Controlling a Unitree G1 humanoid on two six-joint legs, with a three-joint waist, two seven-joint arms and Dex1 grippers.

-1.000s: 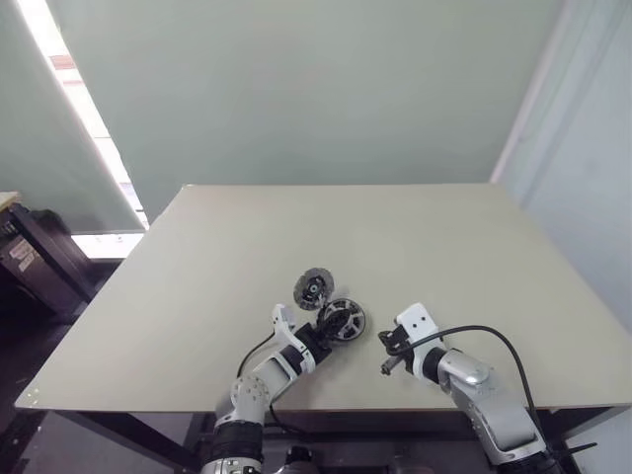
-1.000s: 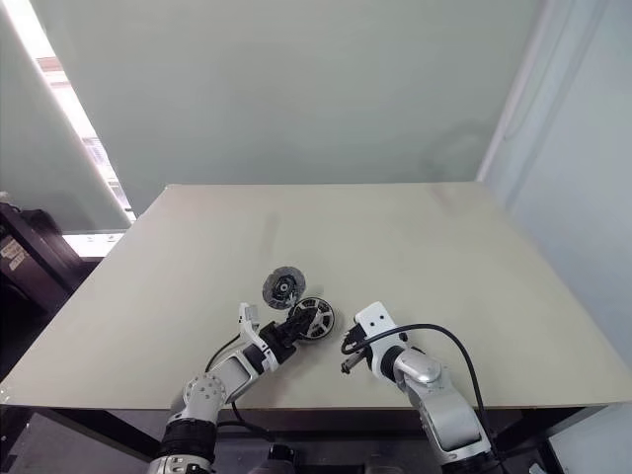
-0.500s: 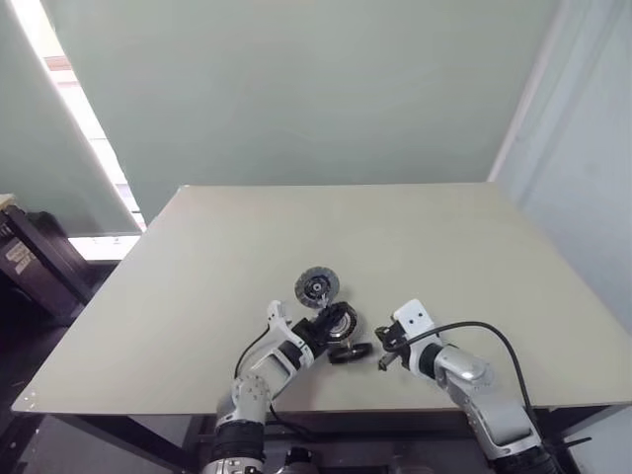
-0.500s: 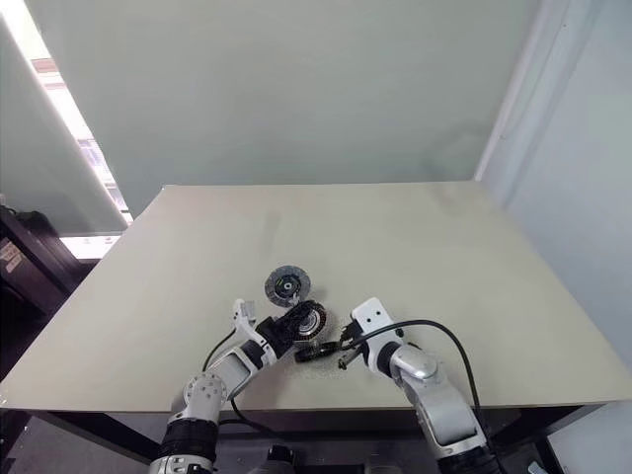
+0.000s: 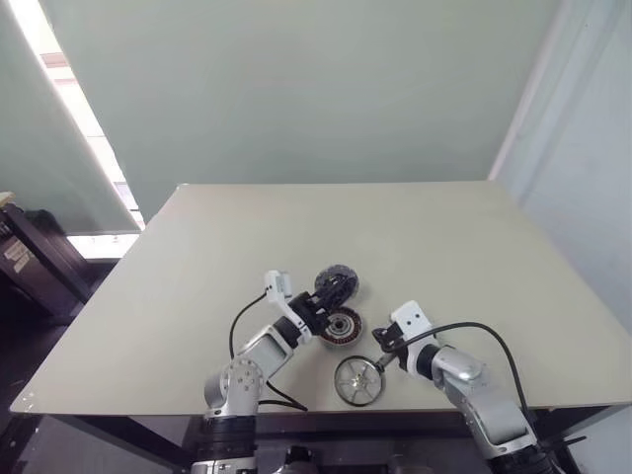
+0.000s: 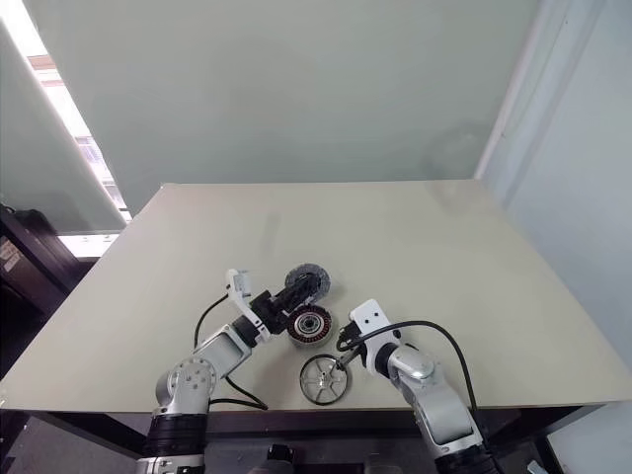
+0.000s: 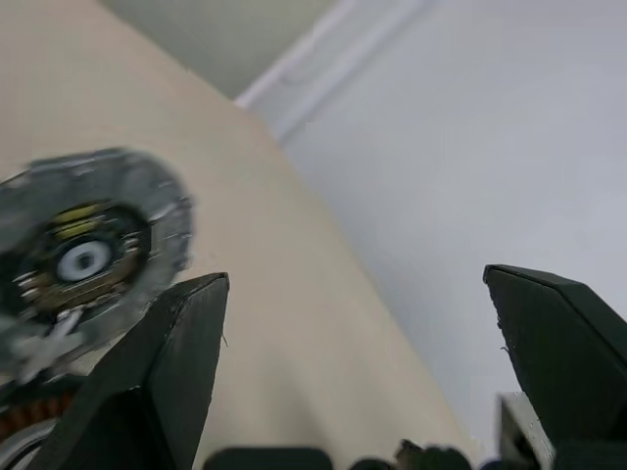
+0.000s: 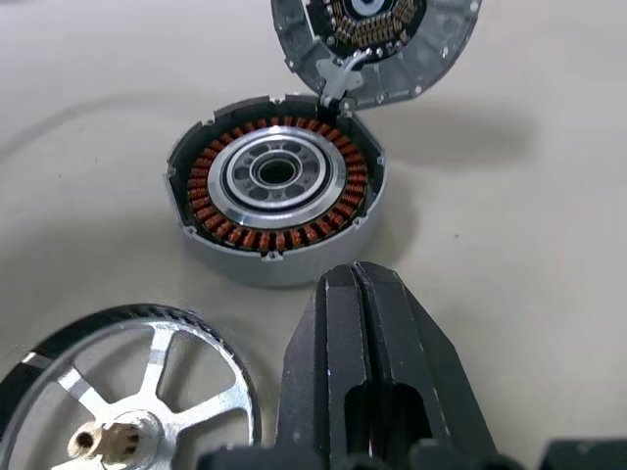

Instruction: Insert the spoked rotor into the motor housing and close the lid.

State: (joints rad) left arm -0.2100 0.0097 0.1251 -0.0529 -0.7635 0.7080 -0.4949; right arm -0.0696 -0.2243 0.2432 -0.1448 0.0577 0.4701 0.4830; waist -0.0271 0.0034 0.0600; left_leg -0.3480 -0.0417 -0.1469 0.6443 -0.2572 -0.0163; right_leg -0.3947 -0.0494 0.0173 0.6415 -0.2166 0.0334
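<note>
The rotor [image 5: 357, 379] lay flat on the table [image 5: 444, 247] near the front edge, just beside the right gripper [image 5: 379, 364] and on its left — that gripper's fingers [image 8: 367, 323] were clenched, holding nothing. The housing [image 8: 275, 186] sat open-faced just beyond the rotor, the lid [image 6: 305, 280] propped at its far side. The left gripper [image 6: 292, 299] hung over the lid, spread wide and empty. The right arm looked nearer the rotor — it would have to open first.

A lab or test room — bare beige table [image 5: 415, 247], plain grey-green walls [image 5: 296, 89].
</note>
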